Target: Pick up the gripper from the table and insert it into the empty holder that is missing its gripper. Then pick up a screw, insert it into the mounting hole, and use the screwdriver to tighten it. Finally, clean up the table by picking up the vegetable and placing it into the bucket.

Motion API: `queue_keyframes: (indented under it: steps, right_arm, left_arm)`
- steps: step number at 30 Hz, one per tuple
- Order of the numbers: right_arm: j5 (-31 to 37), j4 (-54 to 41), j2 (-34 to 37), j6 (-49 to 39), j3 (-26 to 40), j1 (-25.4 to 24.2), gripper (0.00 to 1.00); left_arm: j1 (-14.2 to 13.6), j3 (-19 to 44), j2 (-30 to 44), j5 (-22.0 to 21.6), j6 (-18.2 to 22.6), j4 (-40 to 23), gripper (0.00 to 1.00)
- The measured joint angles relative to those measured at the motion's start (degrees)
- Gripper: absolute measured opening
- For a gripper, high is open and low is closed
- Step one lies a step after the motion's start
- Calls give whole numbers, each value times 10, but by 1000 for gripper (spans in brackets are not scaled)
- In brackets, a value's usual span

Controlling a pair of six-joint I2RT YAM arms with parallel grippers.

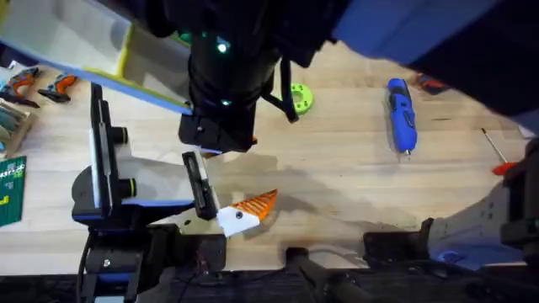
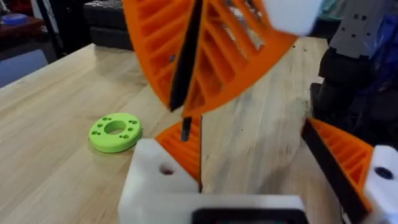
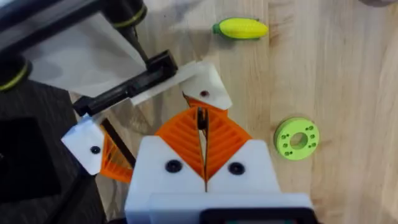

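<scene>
The right gripper (image 3: 202,117) has its two orange ribbed pads pressed together, with only a slit between them. Pinched in that slit is a thin dark pin (image 3: 202,119) (too small to name with any certainty), whose end pokes out past the fingertips. Just ahead of those fingertips, all but touching them, sits the holder (image 3: 210,86), a white angular block with one small dark hole in its face. I cannot tell whether the orange showing under it belongs to the block or to the pads.

The left gripper (image 2: 261,165) stands wide open, its fingers well apart with bare table (image 2: 261,124) between them, holding and touching nothing. The right gripper hangs just above and ahead of it.

Off to the side of the right gripper, at the other end of a black rail (image 3: 127,89), a second holder (image 3: 84,143) carries one orange ribbed finger (image 3: 115,160), so there are two white blocks in all.

- One vegetable (image 3: 240,28) lies on the table, well beyond the holder.
- One green disc (image 3: 297,138) lies beside the right gripper, apart from it.
- One screwdriver (image 1: 401,114) lies farther off (nothing touches it).
- One red-handled rod (image 1: 497,156) lies beyond that.
</scene>
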Motion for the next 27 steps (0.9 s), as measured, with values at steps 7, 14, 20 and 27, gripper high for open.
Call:
queue_keyframes:
  steps: [7,14,20,27]
  right_arm:
    - [0,1,16,0,0,0,6]
    - [0,10,18,0,0,0,6]
    - [0,12,18,0,0,0,6]
    - [0,12,18,0,0,-1,6]
  left_arm:
    - [0,0,0,0,0,0,986]
    - [0,0,0,0,0,0,985]
    - [0,0,0,0,0,0,986]
    - [0,0,0,0,0,0,986]
